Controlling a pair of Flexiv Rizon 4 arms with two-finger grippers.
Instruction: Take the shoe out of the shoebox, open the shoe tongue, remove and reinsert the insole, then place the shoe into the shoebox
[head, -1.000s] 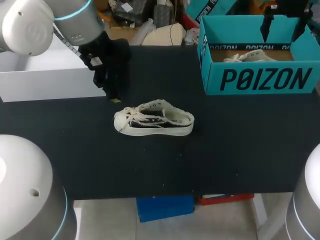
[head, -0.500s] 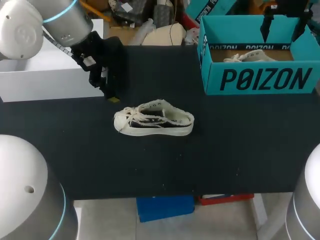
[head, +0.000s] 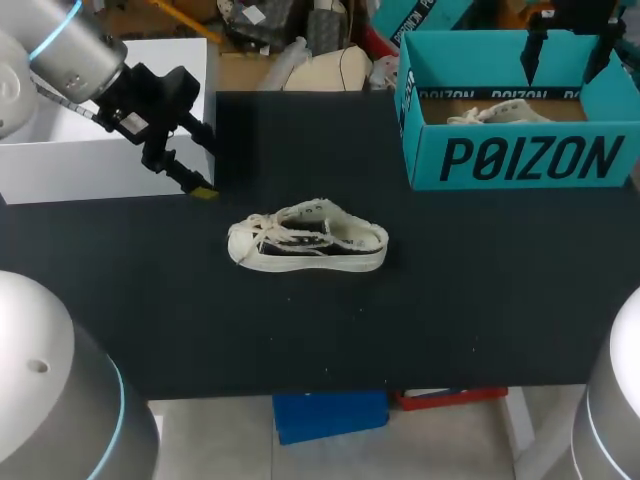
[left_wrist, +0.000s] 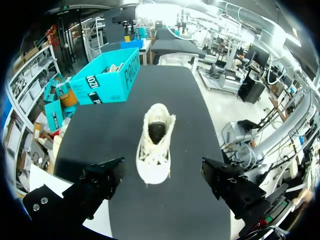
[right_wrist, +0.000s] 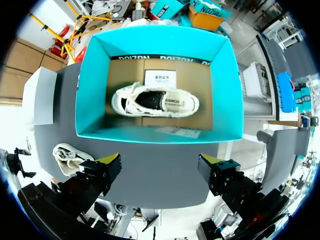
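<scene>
The shoe (head: 308, 238) is a low cream sneaker with frayed edging, loose pale laces, a thick white sole and a dark lining showing through its opening; it stands on its sole near the middle of the black table (head: 480, 290), toe pointing toward the left arm's side. The left gripper (head: 200, 190) hangs over the table's far left part, well apart from the shoe, its fingers spread wide and holding nothing. In the left wrist view the shoe (left_wrist: 156, 142) lies ahead of the left gripper (left_wrist: 161, 166), lined up with the gap between the two fingers, toe nearest to them, touching neither. The teal shoebox (head: 520, 160) stands at the table's far right, and a second matching shoe (right_wrist: 155, 101) stands on its sole on the cardboard floor inside. The right gripper (right_wrist: 159, 161) hovers above the shoebox (right_wrist: 160, 135) with its fingers wide apart and empty
</scene>
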